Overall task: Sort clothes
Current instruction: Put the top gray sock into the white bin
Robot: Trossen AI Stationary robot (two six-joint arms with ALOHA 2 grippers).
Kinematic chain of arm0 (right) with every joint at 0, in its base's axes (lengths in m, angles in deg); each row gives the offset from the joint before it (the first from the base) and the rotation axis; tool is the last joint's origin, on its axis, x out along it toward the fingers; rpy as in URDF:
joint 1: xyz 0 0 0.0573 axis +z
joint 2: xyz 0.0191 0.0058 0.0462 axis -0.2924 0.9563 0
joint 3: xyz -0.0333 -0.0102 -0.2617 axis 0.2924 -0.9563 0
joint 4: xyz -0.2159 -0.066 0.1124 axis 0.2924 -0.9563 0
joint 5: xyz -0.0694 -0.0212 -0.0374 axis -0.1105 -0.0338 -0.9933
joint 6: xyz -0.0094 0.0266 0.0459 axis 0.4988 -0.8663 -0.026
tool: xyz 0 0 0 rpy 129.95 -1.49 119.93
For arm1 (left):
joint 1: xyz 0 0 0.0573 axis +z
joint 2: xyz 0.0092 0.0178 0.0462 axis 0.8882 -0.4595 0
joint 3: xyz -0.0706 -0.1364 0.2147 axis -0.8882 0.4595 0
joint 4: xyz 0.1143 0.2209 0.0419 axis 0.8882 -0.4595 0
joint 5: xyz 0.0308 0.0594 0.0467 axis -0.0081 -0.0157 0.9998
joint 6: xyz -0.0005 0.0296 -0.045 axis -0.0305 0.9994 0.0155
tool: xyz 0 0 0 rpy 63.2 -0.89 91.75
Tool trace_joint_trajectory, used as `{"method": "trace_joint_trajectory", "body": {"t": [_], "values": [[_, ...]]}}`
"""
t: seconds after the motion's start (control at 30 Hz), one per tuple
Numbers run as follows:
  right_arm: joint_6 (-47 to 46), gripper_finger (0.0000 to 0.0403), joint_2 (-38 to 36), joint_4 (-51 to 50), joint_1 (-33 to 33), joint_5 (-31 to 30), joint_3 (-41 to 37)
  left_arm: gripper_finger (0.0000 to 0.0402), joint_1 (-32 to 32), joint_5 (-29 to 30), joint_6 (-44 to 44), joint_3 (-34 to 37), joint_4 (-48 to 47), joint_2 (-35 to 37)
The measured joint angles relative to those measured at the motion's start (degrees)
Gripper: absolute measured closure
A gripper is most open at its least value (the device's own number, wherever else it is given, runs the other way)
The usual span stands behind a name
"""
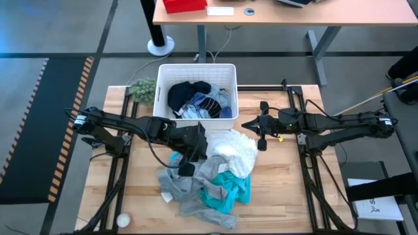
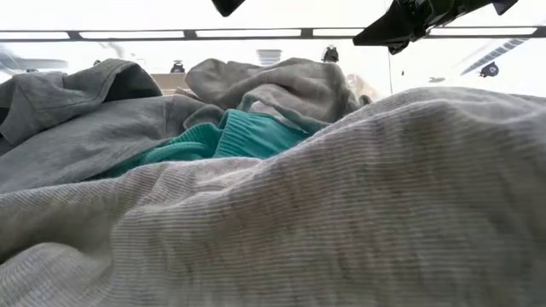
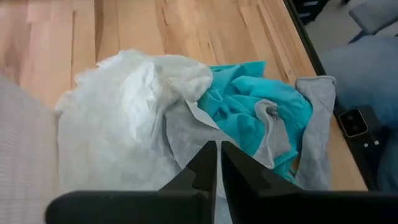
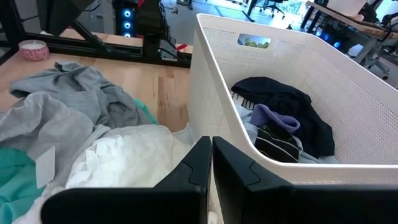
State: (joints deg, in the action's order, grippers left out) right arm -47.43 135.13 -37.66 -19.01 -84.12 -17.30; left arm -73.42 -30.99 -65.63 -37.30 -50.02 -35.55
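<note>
The clothes lie heaped mid-table, the pile's long axis running from the white bin at the far side toward the near edge. The left gripper, fingers pinched shut and empty, hangs over the pile's left side. The right gripper, also closed on nothing, waits just right of the white garment.

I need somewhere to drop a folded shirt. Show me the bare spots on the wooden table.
Bare wood lies on the wooden table right of the pile of grey, teal and white clothes, below the right gripper, and at the front left corner by a small round white object. The middle is crowded: the pile reaches the white rectangular plastic bin.
</note>
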Motion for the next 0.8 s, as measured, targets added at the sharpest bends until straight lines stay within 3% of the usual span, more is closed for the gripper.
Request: {"method": "trace_joint_trajectory", "body": {"t": [0.27,0.5,0.6,0.8], "values": [[0.0,0.0403,0.0,0.0,0.0,0.0,0.0,0.0308,1.2,-1.2,-8.7,5.5,1.1,-3.6],[0.0,0.0403,0.0,-0.2,0.0,0.0,0.0,0.0219,2.3,-7.7,-13.8,18.1,16.9,-3.7],[0.1,0.0403,0.0,-0.2,0.0,0.0,0.0,0.0194,3.2,-8.9,-16.8,22.2,22.7,-3.7],[0.1,0.0403,0.0,-0.2,0.0,0.0,0.0,0.0169,4.8,-9.2,-19.7,25.6,23.0,-3.6]]}}
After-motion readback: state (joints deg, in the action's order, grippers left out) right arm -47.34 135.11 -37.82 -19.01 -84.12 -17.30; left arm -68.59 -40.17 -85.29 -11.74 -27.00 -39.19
